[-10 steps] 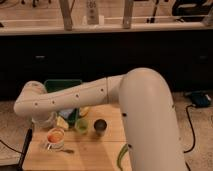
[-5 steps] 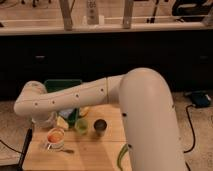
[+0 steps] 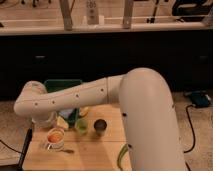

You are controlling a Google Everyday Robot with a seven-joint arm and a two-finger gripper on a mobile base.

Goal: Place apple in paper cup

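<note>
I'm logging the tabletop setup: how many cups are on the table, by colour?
white paper cup: 1
lime-green cup: 1
dark metal cup: 1
Total: 3
The end effector is just above the white paper cup, with the apple at its mouth.

Red-orange apple (image 3: 55,135) sits in the white paper cup (image 3: 54,145) — gripper (image 3: 48,125) just above.

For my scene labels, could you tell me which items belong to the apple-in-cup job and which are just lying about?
Job: apple, sitting in the paper cup; gripper, just up and left of the cup.

Lying about: green cup, dark metal cup, green bin, pale fruit pieces, long green item.
</note>
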